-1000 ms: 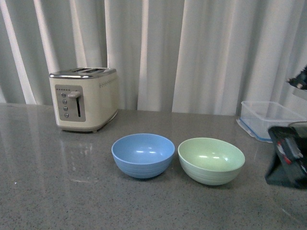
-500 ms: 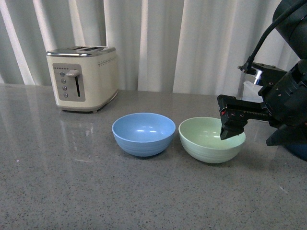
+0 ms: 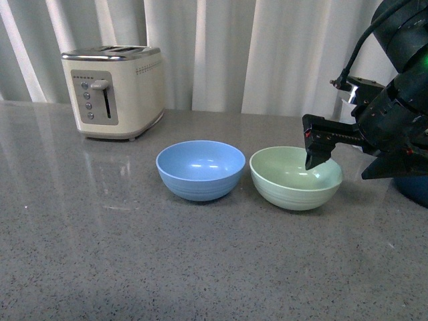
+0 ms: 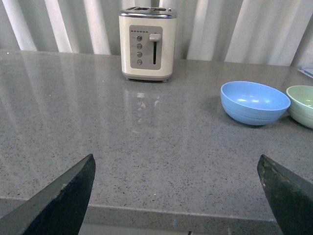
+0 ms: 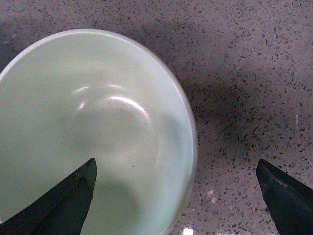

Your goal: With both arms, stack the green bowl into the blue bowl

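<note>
The blue bowl (image 3: pixel 200 170) and the green bowl (image 3: pixel 294 177) stand side by side on the grey stone counter, blue on the left, a small gap between them. My right gripper (image 3: pixel 314 159) is open, pointing down over the green bowl's right rim. In the right wrist view the green bowl (image 5: pixel 93 132) fills the left side, its rim lies between the open fingers (image 5: pixel 63 205), and the gripper (image 5: pixel 176 161) holds nothing. My left gripper (image 4: pixel 175 159) is open and empty near the counter's front edge, far from the blue bowl (image 4: pixel 254 103) and green bowl (image 4: pixel 302 105).
A cream toaster (image 3: pixel 114 90) stands at the back left, also in the left wrist view (image 4: pixel 146 44). A dark blue pot (image 3: pixel 416 190) sits at the far right behind my right arm (image 3: pixel 394 120). White curtains hang behind the counter.
My right arm has come in from the right and its open gripper now hangs over the green bowl's right rim. The front view has shifted, so the bowls sit higher in frame.
</note>
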You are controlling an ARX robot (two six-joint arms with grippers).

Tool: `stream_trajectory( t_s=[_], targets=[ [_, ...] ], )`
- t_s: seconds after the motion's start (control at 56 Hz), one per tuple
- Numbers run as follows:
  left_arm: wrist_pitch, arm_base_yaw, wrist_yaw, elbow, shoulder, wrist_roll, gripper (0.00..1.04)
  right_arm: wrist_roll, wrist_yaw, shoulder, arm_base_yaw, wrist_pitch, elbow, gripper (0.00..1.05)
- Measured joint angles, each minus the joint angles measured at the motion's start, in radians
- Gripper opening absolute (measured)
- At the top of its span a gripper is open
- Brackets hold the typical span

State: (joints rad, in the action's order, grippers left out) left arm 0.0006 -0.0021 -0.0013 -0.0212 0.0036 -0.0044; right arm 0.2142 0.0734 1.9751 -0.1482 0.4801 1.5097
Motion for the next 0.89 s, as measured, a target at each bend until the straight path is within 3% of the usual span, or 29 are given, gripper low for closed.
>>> stream_trajectory(
  t_s=[0.321,0.446,0.643,0.714,0.893],
  targets=[
    [0.0,0.0,0.0,0.0,0.0,0.0,0.98,-0.035,0.013,0.072,0.015,-0.021,0.037,0.94],
    [0.0,0.0,0.0,0.0,0.0,0.0,0.98,-0.05,0.018,0.094,0.014,-0.031,0.055,0.7],
    [0.0,0.0,0.0,0.0,0.0,0.0,0.98,-0.05,0.041,0.111,0.015,-0.029,0.068,0.44],
    [0.0,0.0,0.0,0.0,0.0,0.0,0.98,-0.05,0.045,0.113,0.015,-0.029,0.068,0.28],
    [0.0,0.0,0.0,0.0,0.0,0.0,0.98,-0.05,0.048,0.112,0.019,-0.032,0.068,0.03]
  ],
)
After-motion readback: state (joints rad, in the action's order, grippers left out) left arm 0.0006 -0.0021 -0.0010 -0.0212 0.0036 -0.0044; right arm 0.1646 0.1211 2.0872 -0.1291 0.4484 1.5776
